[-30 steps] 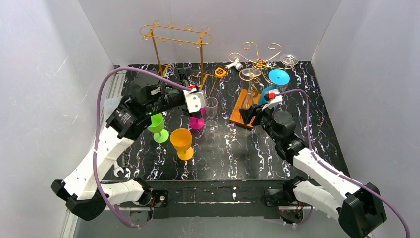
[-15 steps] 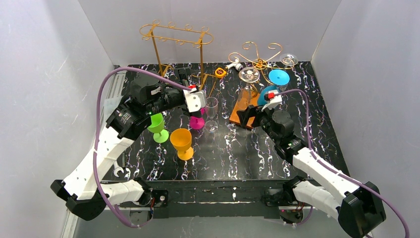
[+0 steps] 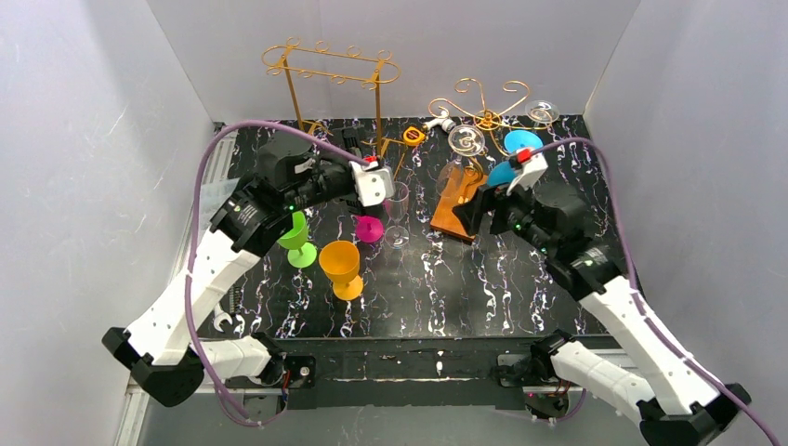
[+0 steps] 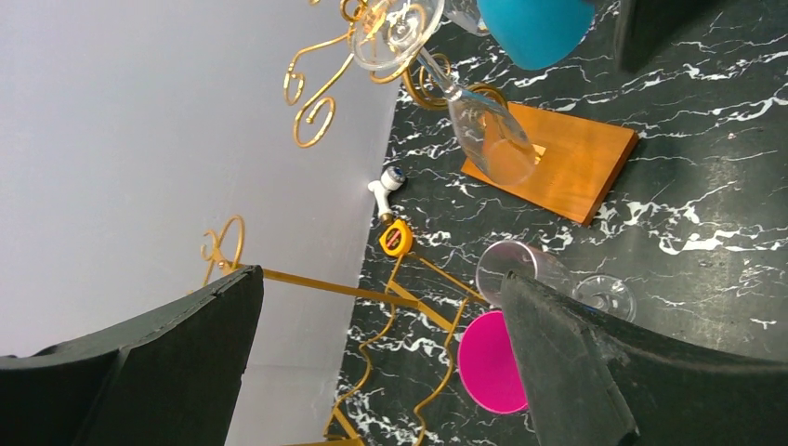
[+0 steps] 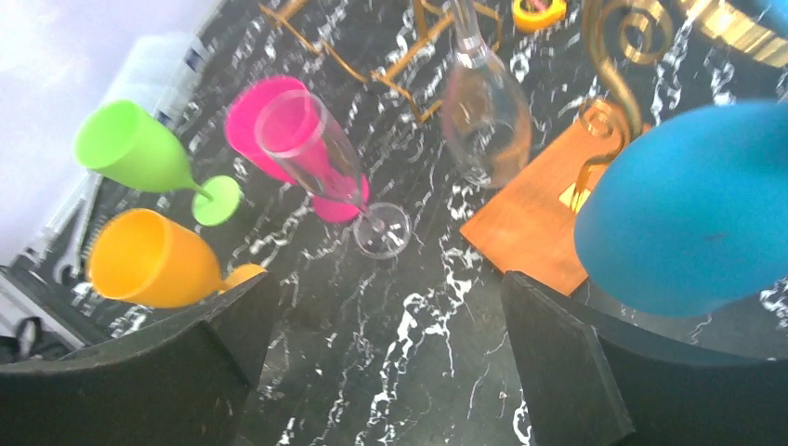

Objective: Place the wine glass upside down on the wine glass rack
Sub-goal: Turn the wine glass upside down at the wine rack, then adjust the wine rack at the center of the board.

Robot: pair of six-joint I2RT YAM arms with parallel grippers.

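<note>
The gold scroll wine glass rack (image 3: 483, 104) stands on a wooden base (image 3: 453, 212) at the back right. A clear wine glass (image 3: 464, 142) hangs upside down from it, bowl (image 4: 492, 139) tilted over the base. A blue wine glass (image 3: 513, 153) hangs upside down beside it and looms large (image 5: 692, 204) in the right wrist view. My right gripper (image 3: 479, 209) (image 5: 386, 283) is open and holds nothing, just in front of the rack. Open too, my left gripper (image 3: 376, 181) (image 4: 381, 288) hovers above the pink glass (image 3: 369, 229).
A clear flute (image 3: 398, 209), a green glass (image 3: 297, 237) and an orange glass (image 3: 340, 265) stand left of centre. A tall gold rack (image 3: 334, 84), a yellow tape measure (image 3: 413, 136) and another clear glass (image 3: 542, 112) are at the back.
My right gripper opened fully and drew up and back from the rack, leaving the clear glass hanging. The left arm barely moved.
</note>
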